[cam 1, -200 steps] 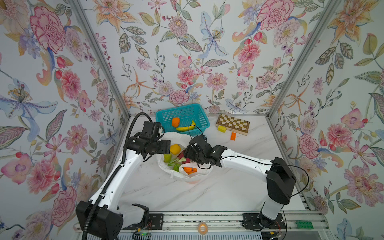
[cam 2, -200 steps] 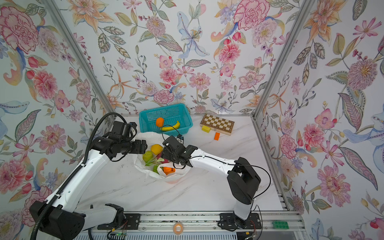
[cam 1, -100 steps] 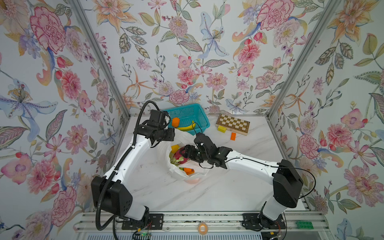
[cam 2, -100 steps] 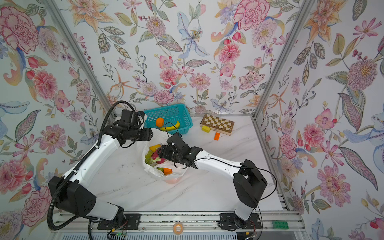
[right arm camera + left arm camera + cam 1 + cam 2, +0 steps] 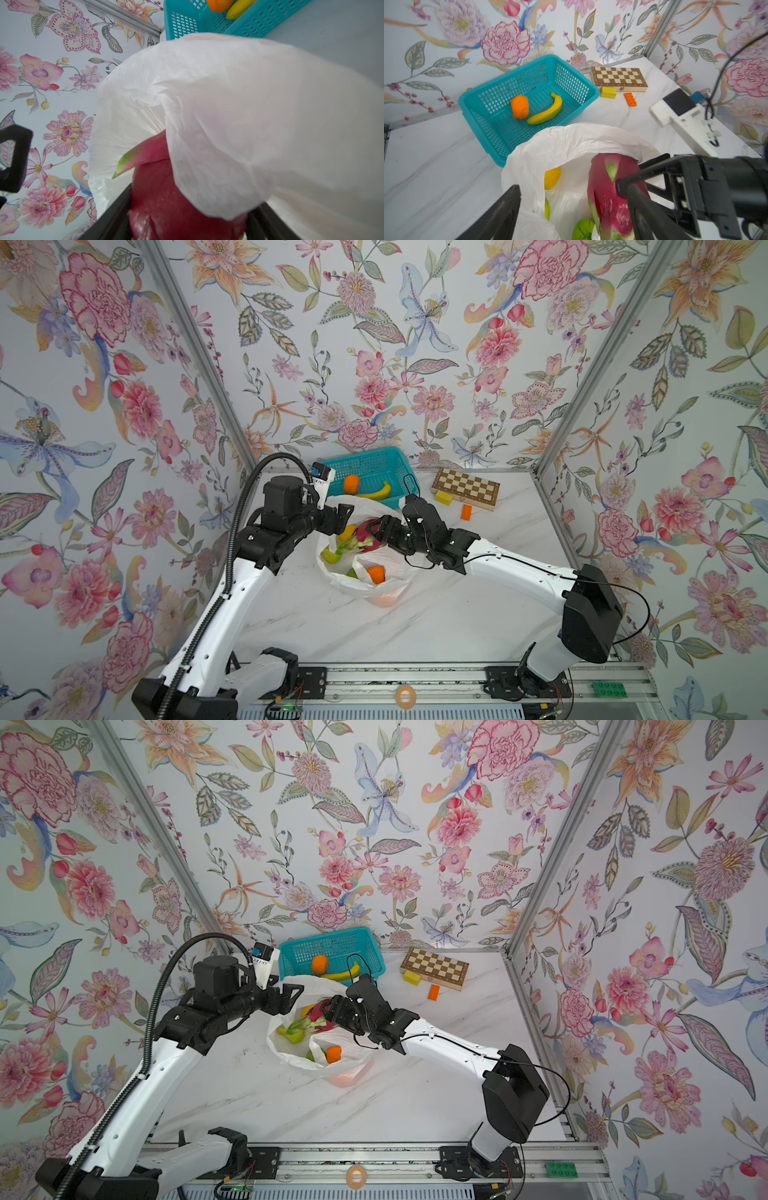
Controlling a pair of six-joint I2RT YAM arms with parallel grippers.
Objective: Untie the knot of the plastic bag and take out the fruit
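The white plastic bag lies in the middle of the table with its mouth open, and no knot shows. Inside it are a magenta dragon fruit, a yellow fruit, green fruit and an orange. My right gripper is shut on the dragon fruit at the bag's mouth, with a flap of bag draped over it. At the bag's left rim my left gripper is open, and its fingers are empty, above the rim.
A teal basket behind the bag holds an orange and a banana. To the right stand a chessboard box, a yellow block and an orange block.
My left gripper has risen and turned above the bag's left rim. The bag's mouth has been drawn in narrower. My right gripper stays on the dragon fruit, now higher.
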